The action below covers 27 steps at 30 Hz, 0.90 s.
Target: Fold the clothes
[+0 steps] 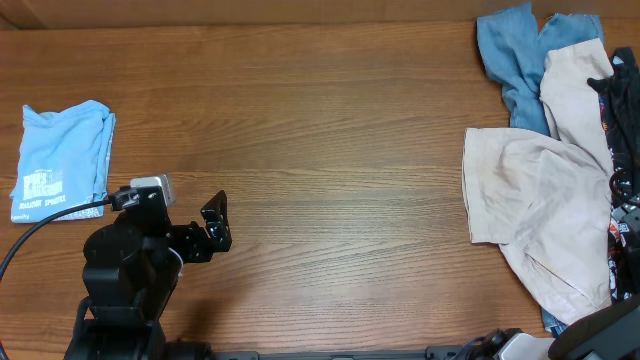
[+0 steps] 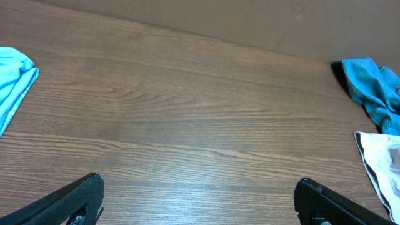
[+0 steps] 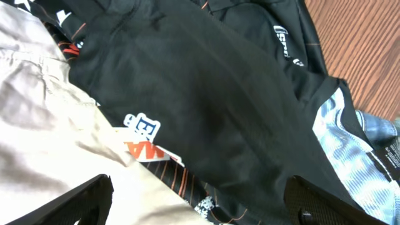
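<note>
A heap of clothes lies at the table's right edge: a beige garment (image 1: 535, 200), a blue garment (image 1: 512, 55) behind it, and a black garment (image 1: 625, 100) with orange lines at the far right. In the right wrist view the black garment (image 3: 206, 94) with white lettering and orange lines lies crumpled beside the beige one (image 3: 44, 119). My right gripper (image 3: 197, 203) is open just above them, holding nothing. My left gripper (image 1: 215, 225) is open and empty over bare wood at the front left; it also shows in the left wrist view (image 2: 199, 200).
A folded light blue shirt (image 1: 62, 160) with white print lies at the far left, its edge in the left wrist view (image 2: 15, 84). The wooden table (image 1: 320, 150) spans the middle. A cardboard wall runs along the back.
</note>
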### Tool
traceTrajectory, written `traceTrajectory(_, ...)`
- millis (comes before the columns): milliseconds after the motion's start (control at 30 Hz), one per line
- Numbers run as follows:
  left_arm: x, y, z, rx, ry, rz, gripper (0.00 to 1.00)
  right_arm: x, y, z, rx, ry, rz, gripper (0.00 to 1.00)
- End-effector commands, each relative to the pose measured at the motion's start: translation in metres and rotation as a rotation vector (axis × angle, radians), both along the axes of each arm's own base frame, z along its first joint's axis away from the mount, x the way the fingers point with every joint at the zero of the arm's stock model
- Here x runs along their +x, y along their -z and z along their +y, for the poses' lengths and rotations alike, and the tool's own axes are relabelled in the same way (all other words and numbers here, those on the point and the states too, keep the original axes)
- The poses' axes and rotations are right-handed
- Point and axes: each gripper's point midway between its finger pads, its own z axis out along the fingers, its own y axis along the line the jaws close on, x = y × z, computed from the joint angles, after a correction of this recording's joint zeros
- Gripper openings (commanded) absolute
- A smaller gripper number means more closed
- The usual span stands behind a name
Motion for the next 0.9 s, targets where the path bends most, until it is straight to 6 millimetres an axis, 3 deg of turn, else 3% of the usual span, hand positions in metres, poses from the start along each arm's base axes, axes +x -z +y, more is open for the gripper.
traceTrajectory(0,0.001,-0.008,0.001,0.030,0.006,-0.022,1.00,-0.006,0.014,0.002,0.011,-0.022,0.060,0.90)
traceTrajectory(133,0.000,-0.007,0.001,0.031,0.006,-0.016,1.00,-0.019,0.030,0.004,0.011,-0.008,0.124,0.91)
traceTrajectory(333,0.000,-0.006,0.001,0.030,0.006,-0.013,1.00,-0.023,0.030,-0.006,-0.023,0.020,0.127,0.90)
traceTrajectory(867,-0.001,-0.005,0.001,0.030,0.006,-0.007,1.00,-0.032,0.047,-0.005,-0.028,0.030,0.174,0.89)
